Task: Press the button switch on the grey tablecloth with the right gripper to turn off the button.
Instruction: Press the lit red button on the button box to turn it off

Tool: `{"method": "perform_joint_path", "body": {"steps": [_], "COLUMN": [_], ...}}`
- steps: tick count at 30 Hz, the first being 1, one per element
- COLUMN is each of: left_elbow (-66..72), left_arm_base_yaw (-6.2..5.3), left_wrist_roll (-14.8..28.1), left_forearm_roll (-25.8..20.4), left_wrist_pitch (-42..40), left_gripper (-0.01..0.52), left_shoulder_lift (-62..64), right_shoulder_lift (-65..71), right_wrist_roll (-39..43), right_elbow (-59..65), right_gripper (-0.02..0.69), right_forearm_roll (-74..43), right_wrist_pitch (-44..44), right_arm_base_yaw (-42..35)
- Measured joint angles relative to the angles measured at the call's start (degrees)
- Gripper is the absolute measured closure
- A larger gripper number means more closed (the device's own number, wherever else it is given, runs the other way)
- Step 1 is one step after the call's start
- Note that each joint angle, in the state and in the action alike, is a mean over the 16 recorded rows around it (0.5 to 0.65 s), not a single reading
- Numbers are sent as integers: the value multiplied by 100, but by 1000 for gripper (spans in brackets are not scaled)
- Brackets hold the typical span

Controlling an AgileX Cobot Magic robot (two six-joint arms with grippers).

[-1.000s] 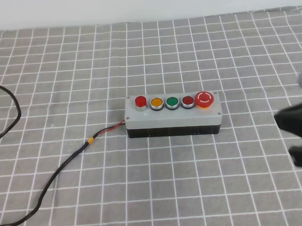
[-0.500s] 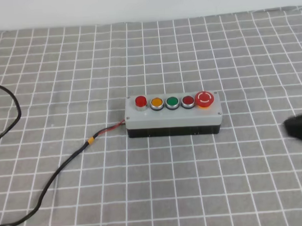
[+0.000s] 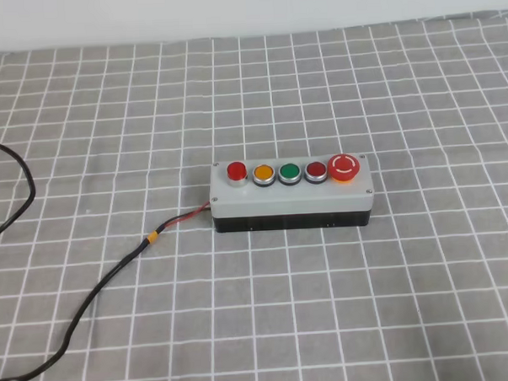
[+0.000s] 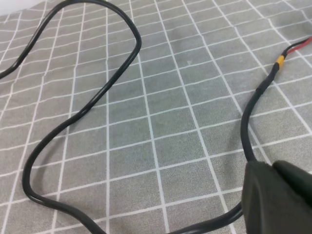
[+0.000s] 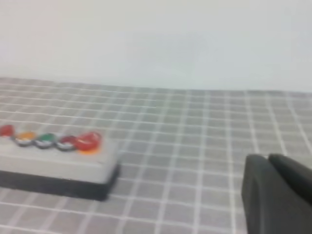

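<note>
The button switch [image 3: 292, 195], a grey box on a black base, lies in the middle of the grey tablecloth [image 3: 108, 121]. Its small bright-red button [image 3: 236, 171] is the leftmost of the row. Neither gripper shows in the exterior high view. In the blurred right wrist view the switch [image 5: 53, 161] sits at the left, the button [image 5: 6, 130] at the frame's edge. My right gripper [image 5: 269, 158] is at the lower right, well away from the box, fingers together and holding nothing. The left gripper [image 4: 273, 165] is shut above the cloth, beside the cable.
A black cable [image 3: 98, 286] with a red wire [image 3: 188, 217] runs from the box's left end toward the front left and loops near the left edge. In the left wrist view the cable [image 4: 87, 107] curls widely and passes under my fingers; a yellow band [image 4: 279, 61] marks it.
The right gripper has drawn back to the right, from the exterior view's right edge to fully out of it. The button switch and cable have not moved.
</note>
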Motion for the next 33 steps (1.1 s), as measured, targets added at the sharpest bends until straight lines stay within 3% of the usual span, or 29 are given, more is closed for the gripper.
{"method": "perform_joint_path", "body": {"steps": [10,20,33], "left_elbow": [0,0,0], "left_arm_base_yaw": [0,0,0], "left_wrist_roll": [0,0,0], "left_forearm_roll": [-3,-3,-3], "left_wrist_pitch": [0,0,0], "left_gripper": [517,517,517], "left_shoulder_lift": [0,0,0], "right_shoulder_lift": [-1172,-1250,-1250], "right_wrist_roll": [-10,-19,-19], "right_elbow": [1474,1602,1602], "right_gripper": [681,681,681], "right_forearm_roll": [86,110,119], "right_wrist_pitch": [19,559,595], "right_arm_base_yaw": [-940,-1205,-1211]}}
